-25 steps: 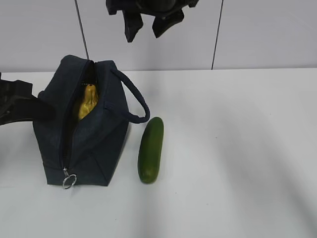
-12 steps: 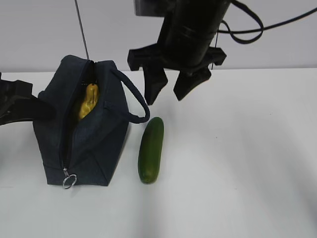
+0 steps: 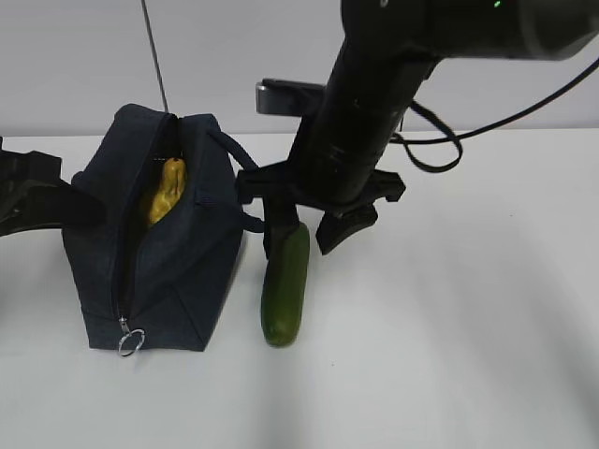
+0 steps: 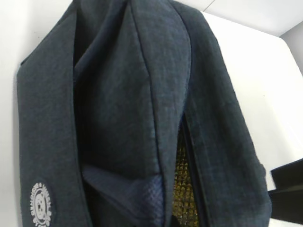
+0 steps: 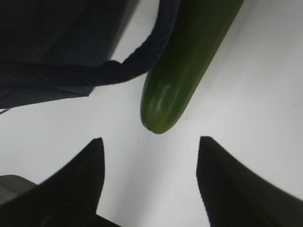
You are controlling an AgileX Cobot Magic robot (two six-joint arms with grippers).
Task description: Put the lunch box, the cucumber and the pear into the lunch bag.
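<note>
- The lunch bag (image 3: 154, 253) stands on the left of the white worktop (image 3: 449, 327), its zipper open along the top and a metal ring pull (image 3: 131, 341) hanging at the near end
- The pear (image 3: 167, 190) sits inside the bag, its yellow skin showing through the open slit
- The cucumber (image 3: 284, 290) lies on the worktop just right of the bag, running from near to far (its far tip is out of sight in the right wrist view)
- The right gripper (image 3: 299, 234) is coming down toward the cucumber, spread wide with nothing held
- In the right wrist view the two dark fingertips (image 5: 75, 184) frame bare worktop, apart from the cucumber's rounded end
- The left gripper (image 3: 42, 201) is at the bag's left side; whether it is clamped on the fabric I cannot tell
- The lunch box cannot be made out in any view
</note>
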